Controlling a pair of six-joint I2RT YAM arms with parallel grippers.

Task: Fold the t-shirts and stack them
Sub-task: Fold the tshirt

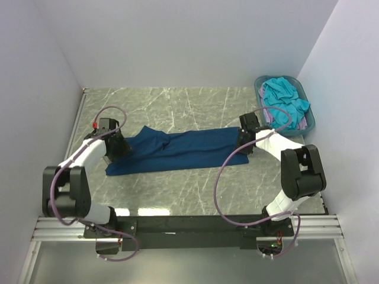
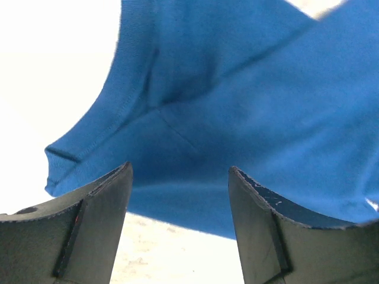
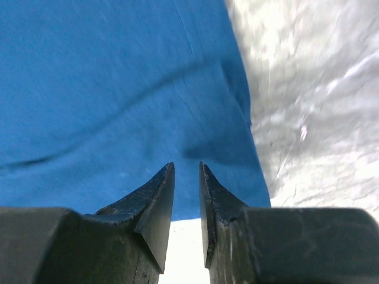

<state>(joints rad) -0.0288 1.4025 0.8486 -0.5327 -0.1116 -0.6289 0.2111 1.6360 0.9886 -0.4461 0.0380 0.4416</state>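
a navy t-shirt [image 1: 177, 149] is laid as a long band across the middle of the table [image 1: 177, 103]. the left gripper [image 2: 177, 168] is spread wide at its 9 o'clock end, by a sleeve. the right gripper [image 3: 186, 164] is seen nearly closed, with a narrow gap, over the 3 o'clock hem. a turquoise t-shirt [image 1: 283, 94] and a lilac t-shirt [image 1: 303, 123] are heaped in a basket [image 1: 259, 89] at 2 o'clock.

Navy t-shirt [image 1: 177, 151] flat on marbled table [image 1: 177, 189]; basket [image 1: 258, 90] far right.
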